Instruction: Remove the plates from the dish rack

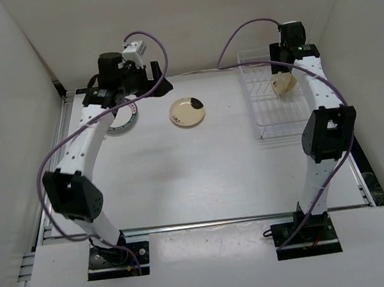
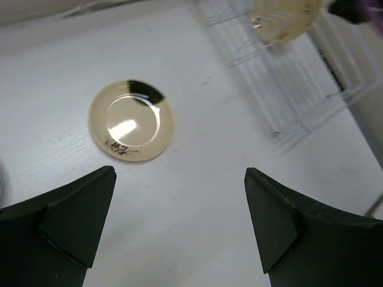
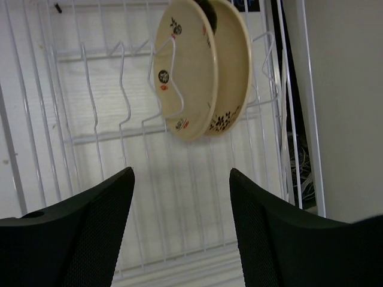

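The dish rack (image 1: 273,116) stands at the right of the table. Two cream plates (image 1: 283,83) stand upright in it, side by side; in the right wrist view the nearer one (image 3: 182,72) has small dark and red marks and the other (image 3: 234,66) stands behind it. My right gripper (image 3: 179,230) is open and empty above the rack floor (image 3: 108,95), short of the plates. A cream plate with a dark patch (image 1: 187,111) lies flat on the table. My left gripper (image 2: 179,230) is open and empty, above the table near that plate (image 2: 131,121).
A white plate with a dark blue-green rim (image 1: 123,121) lies flat at the far left, partly under my left arm. White walls close in the table on three sides. The rack also shows in the left wrist view (image 2: 287,84).
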